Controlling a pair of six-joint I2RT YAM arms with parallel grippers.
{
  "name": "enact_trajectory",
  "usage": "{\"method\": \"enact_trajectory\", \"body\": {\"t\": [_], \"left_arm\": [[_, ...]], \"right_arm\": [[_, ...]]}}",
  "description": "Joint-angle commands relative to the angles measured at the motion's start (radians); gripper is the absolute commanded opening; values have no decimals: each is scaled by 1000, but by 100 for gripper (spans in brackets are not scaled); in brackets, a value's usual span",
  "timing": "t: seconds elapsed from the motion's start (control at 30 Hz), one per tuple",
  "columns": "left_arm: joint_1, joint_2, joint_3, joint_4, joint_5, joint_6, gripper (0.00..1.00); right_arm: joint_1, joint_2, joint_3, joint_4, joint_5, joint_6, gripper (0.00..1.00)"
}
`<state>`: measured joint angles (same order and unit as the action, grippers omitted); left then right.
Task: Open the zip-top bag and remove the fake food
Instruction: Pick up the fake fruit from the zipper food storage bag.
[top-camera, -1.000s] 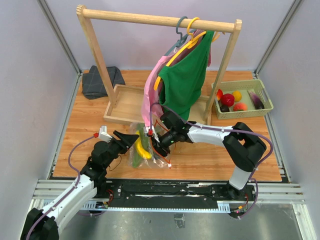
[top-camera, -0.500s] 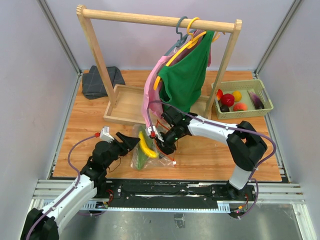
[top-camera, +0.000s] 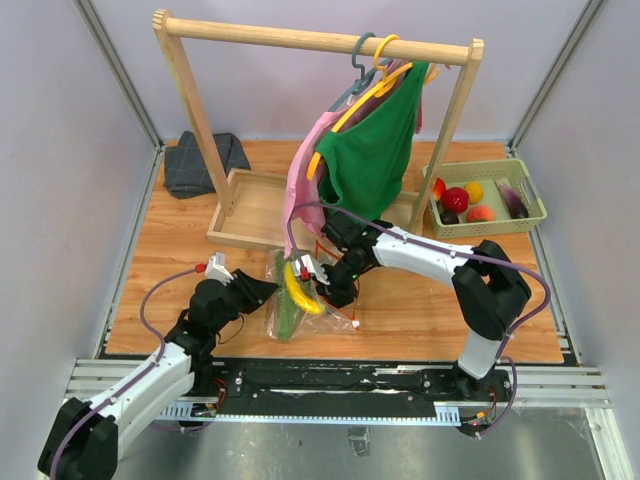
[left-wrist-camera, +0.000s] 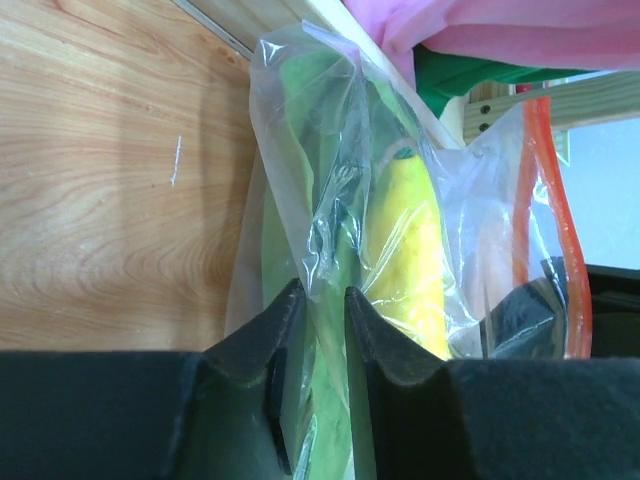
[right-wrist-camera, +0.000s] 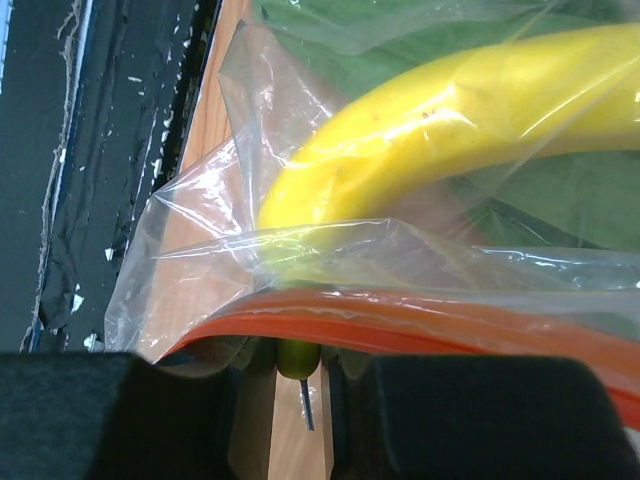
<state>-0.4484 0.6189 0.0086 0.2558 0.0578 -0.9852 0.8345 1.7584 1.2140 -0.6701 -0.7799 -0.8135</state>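
Note:
The zip-top bag (top-camera: 284, 320) (left-wrist-camera: 330, 180) (right-wrist-camera: 200, 230) stands crumpled on the table between my arms, its orange zip strip (right-wrist-camera: 450, 325) (left-wrist-camera: 555, 200) at the right side. Inside it show a yellow banana (top-camera: 297, 287) (left-wrist-camera: 410, 250) (right-wrist-camera: 430, 120) and a long green leafy piece (left-wrist-camera: 300, 90) (right-wrist-camera: 530, 190). My left gripper (top-camera: 268, 291) (left-wrist-camera: 320, 292) pinches a fold of the bag's clear film. My right gripper (top-camera: 333, 290) (right-wrist-camera: 298, 360) is shut on the banana's green stem end, just past the zip strip. More fake food, a red round one (top-camera: 456, 199) and an eggplant (top-camera: 512, 197) among it, lies in the basket.
The green basket (top-camera: 490, 228) stands at the back right. A wooden clothes rack (top-camera: 310, 40) with pink (top-camera: 300, 190) and green (top-camera: 370, 160) garments hangs just behind the bag, over a wooden tray (top-camera: 250, 205). A dark folded cloth (top-camera: 205, 163) lies back left.
My right gripper has drawn the banana and the bag's mouth to the right. My left gripper closed on a fold of the bag.

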Motion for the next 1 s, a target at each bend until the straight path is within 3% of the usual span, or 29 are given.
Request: {"method": "enact_trajectory", "body": {"t": [0.0, 0.1, 0.13, 0.47, 0.97], "left_arm": [[-1, 20, -47, 79, 18, 39, 16], [-1, 15, -42, 80, 12, 53, 1], [-1, 9, -40, 77, 8, 56, 0], [-1, -77, -1, -29, -48, 120, 0], [-1, -53, 85, -78, -71, 201, 0]], "right_arm": [[-8, 7, 28, -75, 56, -48, 15], [-9, 1, 28, -99, 73, -66, 15], [-11, -2, 28, -105, 77, -74, 15], [-51, -25, 48, -185, 164, -144, 15], [-98, -66, 45, -230, 262, -195, 16]]}}
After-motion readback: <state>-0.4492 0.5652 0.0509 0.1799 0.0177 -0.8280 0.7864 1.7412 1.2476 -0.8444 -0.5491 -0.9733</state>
